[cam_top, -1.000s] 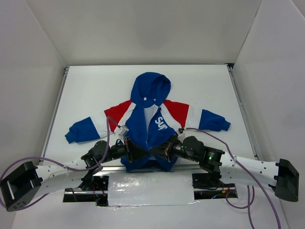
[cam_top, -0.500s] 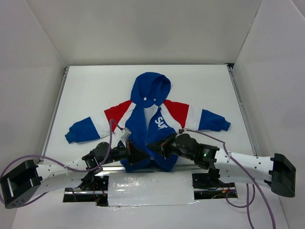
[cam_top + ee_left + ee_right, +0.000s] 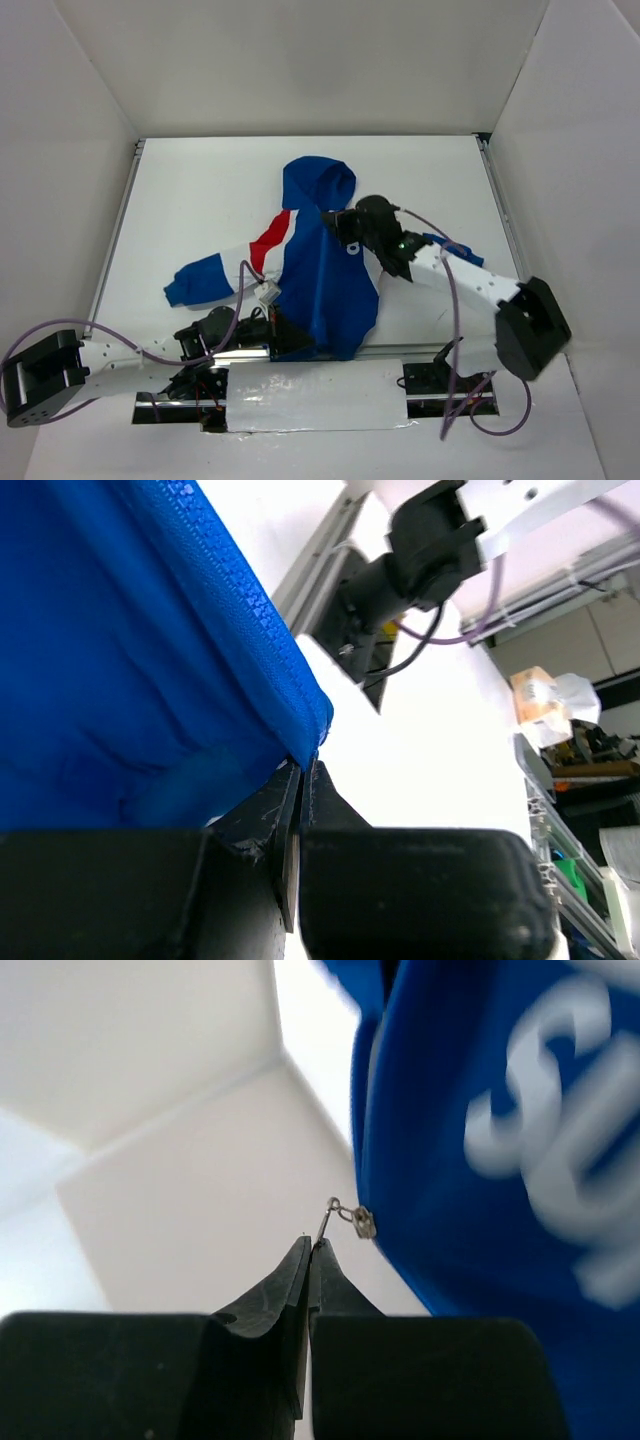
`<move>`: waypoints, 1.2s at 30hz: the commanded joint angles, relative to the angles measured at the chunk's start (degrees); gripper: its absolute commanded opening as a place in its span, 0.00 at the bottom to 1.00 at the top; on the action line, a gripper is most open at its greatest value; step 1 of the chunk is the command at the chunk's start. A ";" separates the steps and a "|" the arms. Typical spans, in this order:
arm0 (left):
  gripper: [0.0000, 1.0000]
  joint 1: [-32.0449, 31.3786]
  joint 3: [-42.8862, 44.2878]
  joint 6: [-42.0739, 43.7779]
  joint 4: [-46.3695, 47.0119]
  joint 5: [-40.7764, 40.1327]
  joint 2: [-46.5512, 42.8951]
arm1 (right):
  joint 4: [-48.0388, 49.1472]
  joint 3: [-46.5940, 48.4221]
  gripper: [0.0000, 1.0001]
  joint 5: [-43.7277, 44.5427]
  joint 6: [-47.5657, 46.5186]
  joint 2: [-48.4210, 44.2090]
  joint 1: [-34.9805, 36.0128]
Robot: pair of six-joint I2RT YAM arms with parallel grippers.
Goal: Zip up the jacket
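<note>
The blue hooded jacket (image 3: 325, 275) lies in the middle of the table, lifted and bunched, its left sleeve (image 3: 200, 282) stretched out to the left. My left gripper (image 3: 290, 342) is shut on the jacket's bottom hem corner at the zipper end (image 3: 312, 735), near the table's front edge. My right gripper (image 3: 345, 225) is shut on the small metal zipper pull (image 3: 345, 1215), up near the collar, beside the white chest lettering (image 3: 560, 1150). The right sleeve (image 3: 440, 243) is mostly hidden behind the right arm.
White walls enclose the table on three sides. A metal rail (image 3: 300, 352) and a strip of silver tape (image 3: 310, 398) run along the front edge between the arm bases. Purple cables trail from both arms.
My right gripper has moved from the hem up to the collar with the zipper pull. The jacket front has closed and the whole jacket has shifted and lifted. The left gripper stayed at the hem.
</note>
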 commanded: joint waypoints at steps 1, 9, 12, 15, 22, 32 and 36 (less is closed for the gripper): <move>0.00 -1.76 -1.77 -0.20 -0.73 0.60 0.31 | 3.93 9.42 0.00 0.30 -6.69 8.72 -7.48; 0.00 -5.18 -1.51 -0.55 -4.06 -9.86 4.35 | -0.90 59.40 0.00 -20.89 -31.13 39.40 -21.48; 0.00 -5.63 -0.89 -1.08 -6.44 -12.95 5.23 | -10.20 78.22 0.00 -23.80 -39.40 44.60 -22.62; 0.00 -5.72 1.39 -0.90 -10.91 -17.34 7.16 | -9.44 83.88 0.00 -24.85 -44.06 44.70 -23.15; 0.00 -5.72 7.98 -3.01 -17.61 -21.39 14.72 | 2.84 66.98 0.00 -33.55 -47.24 41.54 -23.77; 0.67 -5.72 14.57 -3.89 -31.91 -24.19 6.48 | -0.89 59.90 0.69 -36.55 -58.91 31.88 -23.86; 0.99 -5.02 24.90 -6.61 -50.43 -34.29 -0.21 | -8.11 47.89 1.00 -32.51 -68.40 16.26 -23.68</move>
